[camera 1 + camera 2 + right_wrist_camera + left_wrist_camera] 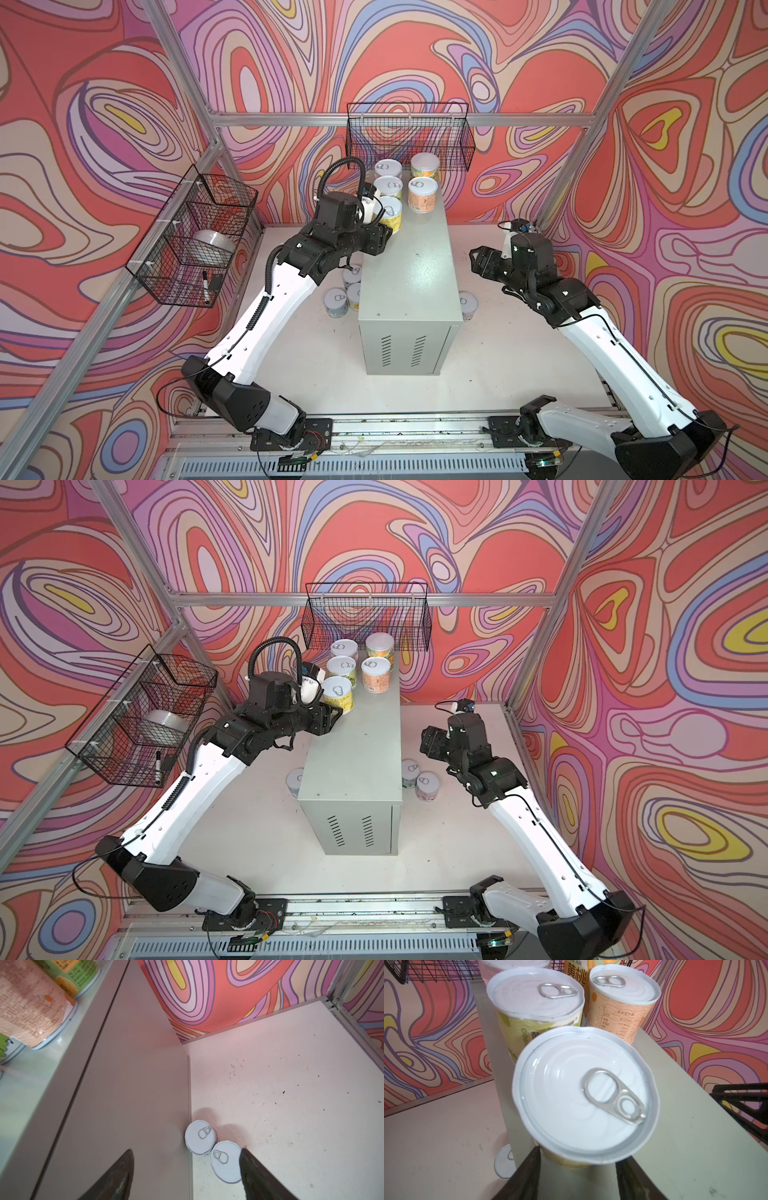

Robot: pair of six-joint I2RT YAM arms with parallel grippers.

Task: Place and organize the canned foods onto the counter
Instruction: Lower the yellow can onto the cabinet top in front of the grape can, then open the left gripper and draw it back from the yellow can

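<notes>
Top views, L to R. On white table [291,353], left of counter [411,266], 3 cans not yet moved: near left can [336,302], mid left can [354,294], far left can [351,272], the last tucked partly under the left arm.

Next, left gripper [387,236] is clamped on yellow can [390,210]. Left wrist view shows a finger each side of its lower body. It looks upright on the counter top at the left edge, just nearer than green can [388,187]; can't tell if the base is fully down. Beyond that stands pink can [388,168], so left row = 3 deep. Right row = 2: orange can [423,193] and, farther, green-orange can [424,164]. All are bunched at the far end below wire basket [409,141], w/ room on the near half.

Right of counter, on table, 2 more: inner right can [410,770] close against the counter wall, outer right can [428,786] just beside it. Over them hangs right gripper [186,1150], fingers apart, nothing btwn.

My est.: 5 of 10 up (5th not yet let go), 5 on table, approx. halfway. Rows look tidy.
</notes>
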